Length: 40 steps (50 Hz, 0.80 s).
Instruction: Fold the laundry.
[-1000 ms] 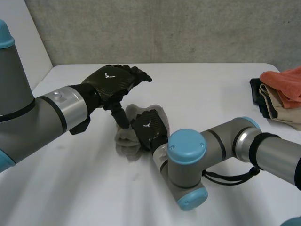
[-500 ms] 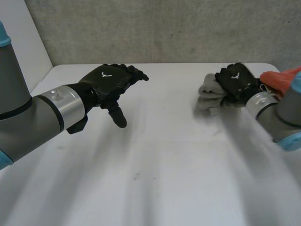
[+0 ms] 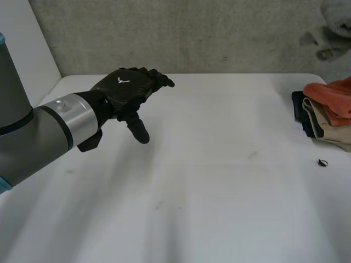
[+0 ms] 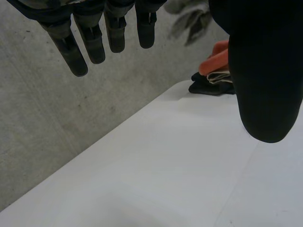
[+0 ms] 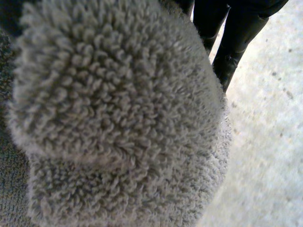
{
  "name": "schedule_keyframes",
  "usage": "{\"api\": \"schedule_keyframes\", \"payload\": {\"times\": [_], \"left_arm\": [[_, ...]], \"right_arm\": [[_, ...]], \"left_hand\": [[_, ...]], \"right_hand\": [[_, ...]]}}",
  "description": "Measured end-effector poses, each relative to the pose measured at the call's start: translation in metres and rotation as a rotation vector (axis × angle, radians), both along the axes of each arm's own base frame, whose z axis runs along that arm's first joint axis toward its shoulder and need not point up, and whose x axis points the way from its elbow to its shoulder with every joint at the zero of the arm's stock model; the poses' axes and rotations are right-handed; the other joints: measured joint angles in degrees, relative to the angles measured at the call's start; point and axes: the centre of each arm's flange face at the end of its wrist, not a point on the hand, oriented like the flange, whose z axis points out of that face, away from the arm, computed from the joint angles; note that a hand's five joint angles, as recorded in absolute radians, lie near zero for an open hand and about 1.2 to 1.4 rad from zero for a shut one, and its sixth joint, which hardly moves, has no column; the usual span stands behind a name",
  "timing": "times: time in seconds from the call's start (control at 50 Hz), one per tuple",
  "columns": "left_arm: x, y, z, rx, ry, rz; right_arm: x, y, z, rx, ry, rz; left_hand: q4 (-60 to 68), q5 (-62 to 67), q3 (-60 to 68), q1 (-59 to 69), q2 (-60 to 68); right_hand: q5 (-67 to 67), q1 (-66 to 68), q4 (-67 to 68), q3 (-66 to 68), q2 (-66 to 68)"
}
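Chg since 1 s ago: the grey towel (image 3: 335, 13) is off mid-table. It was bunched under the R hand beside the L thumb, then swept to the far R side by 0.5 s ago, and now hangs high in the air vs the wall (image 3: 219, 38), above the pile (image 3: 329, 112) of folded laundry (orange on top, beige + black under). Right hand (image 5: 228, 45): dark fingers sit tight against the terry in the wrist view and the towel (image 5: 118, 123) bulges over the palm, so it reads as clasped round the cloth. Left hand (image 3: 129, 90) has barely shifted and hovers over the table (image 3: 219, 175), fingers (image 4: 75, 52) straight and slack, thumb apart, nothing in them. Meaning, as a guess: the towel counts as folded and is being carried to the pile, so this item is nearly done and setting it down square on top is what's left. The bundle could loosen on release. A small black bit (image 3: 322, 162) lies on the table near the pile, type unclear. Writing: none legible. Only mark is a white winged logo (image 3: 121, 80) on the back of the L hand.
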Motion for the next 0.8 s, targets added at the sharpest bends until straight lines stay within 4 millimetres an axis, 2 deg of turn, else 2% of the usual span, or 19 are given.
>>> {"api": "schedule_keyframes", "payload": {"times": [0.04, 0.12, 0.14, 0.18, 0.22, 0.24, 0.34, 0.38, 0.4, 0.42, 0.44, 0.46, 0.48, 0.5, 0.7, 0.8], "left_arm": [[0.000, 0.001, 0.000, 0.000, 0.000, -0.001], [-0.001, 0.003, -0.001, 0.002, -0.001, -0.005], [-0.001, 0.003, -0.001, 0.003, -0.002, -0.005], [-0.002, 0.004, -0.002, 0.007, -0.004, -0.008], [-0.002, 0.004, -0.003, 0.009, -0.005, -0.009], [-0.002, 0.004, -0.004, 0.011, -0.006, -0.010], [-0.003, 0.004, -0.005, 0.014, -0.009, -0.009], [-0.003, 0.005, -0.005, 0.012, -0.009, -0.007], [-0.004, 0.005, -0.005, 0.011, -0.009, -0.007], [-0.004, 0.005, -0.004, 0.010, -0.009, -0.007], [-0.005, 0.005, -0.004, 0.009, -0.008, -0.007], [-0.005, 0.006, -0.004, 0.008, -0.008, -0.007], [-0.006, 0.006, -0.003, 0.006, -0.008, -0.009], [-0.006, 0.007, -0.003, 0.005, -0.007, -0.010], [-0.010, 0.011, 0.002, -0.009, -0.001, -0.024], [-0.010, 0.011, 0.003, -0.012, 0.001, -0.025]], "right_arm": [[-0.009, -0.003, -0.011, 0.026, 0.006, 0.002], [-0.035, -0.007, -0.052, 0.122, 0.026, 0.005], [-0.038, -0.008, -0.056, 0.131, 0.027, 0.005], [-0.053, -0.007, -0.081, 0.191, 0.031, 0.002], [-0.061, -0.006, -0.093, 0.220, 0.033, 0.001], [-0.068, -0.004, -0.105, 0.251, 0.034, 0.000], [-0.084, 0.003, -0.129, 0.315, 0.037, 0.005], [-0.091, 0.007, -0.134, 0.337, 0.037, 0.004], [-0.094, 0.009, -0.134, 0.342, 0.037, 0.002], [-0.096, 0.011, -0.133, 0.345, 0.037, -0.001], [-0.098, 0.012, -0.132, 0.347, 0.037, -0.004], [-0.100, 0.013, -0.130, 0.348, 0.037, -0.006], [-0.103, 0.016, -0.126, 0.350, 0.035, -0.014], [-0.105, 0.017, -0.124, 0.351, 0.034, -0.019], [-0.142, 0.043, -0.067, 0.384, -0.010, -0.121], [-0.167, 0.053, -0.051, 0.392, -0.032, -0.197]], "left_hand": [[0.0, 0.0, 0.0, 0.0, 0.0], [0.0, 0.0, 0.0, 0.0, 0.0], [0.0, 0.0, 0.0, 0.0, 0.0], [0.0, 0.0, 0.0, 0.0, 0.0], [0.0, 0.0, 0.0, 0.0, 0.0], [0.0, 0.0, 0.0, 0.0, 0.0], [0.0, 0.0, 0.0, 0.0, 0.0], [0.0, 0.0, 0.0, 0.0, 0.0], [0.0, 0.0, 0.0, 0.0, 0.0], [0.0, 0.0, 0.0, 0.0, 0.0], [0.0, 0.0, 0.0, 0.0, 0.0], [0.0, 0.0, 0.0, 0.0, 0.0], [0.0, 0.0, 0.0, 0.0, 0.0], [0.0, 0.0, 0.0, 0.0, 0.0], [0.0, 0.0, 0.0, 0.0, 0.0], [0.0, 0.0, 0.0, 0.0, 0.0]], "right_hand": [[0.0, 0.0, 0.0, 0.0, 0.0], [0.0, 0.0, 0.0, 0.0, 0.0], [0.0, 0.0, 0.0, 0.0, 0.0], [0.0, 0.0, 0.0, 0.0, 0.0], [0.0, 0.0, 0.0, 0.0, 0.0], [0.0, 0.0, 0.0, 0.0, 0.0], [1.2, -0.1, -0.8, -0.2, -0.5], [-4.9, -2.8, -9.9, -8.3, -8.6], [-4.9, -2.8, -9.9, -8.3, -8.6], [-23.5, -21.6, -29.4, -28.0, -29.6], [-32.5, -30.1, -39.3, -37.9, -38.4], [-32.5, -30.1, -39.3, -37.9, -38.4], [-41.1, -37.1, -50.4, -48.7, -48.9], [-43.0, -38.3, -52.5, -51.2, -51.1], [-47.5, -39.0, -54.2, -53.7, -52.7], [-47.5, -39.0, -54.2, -53.7, -52.7]]}}
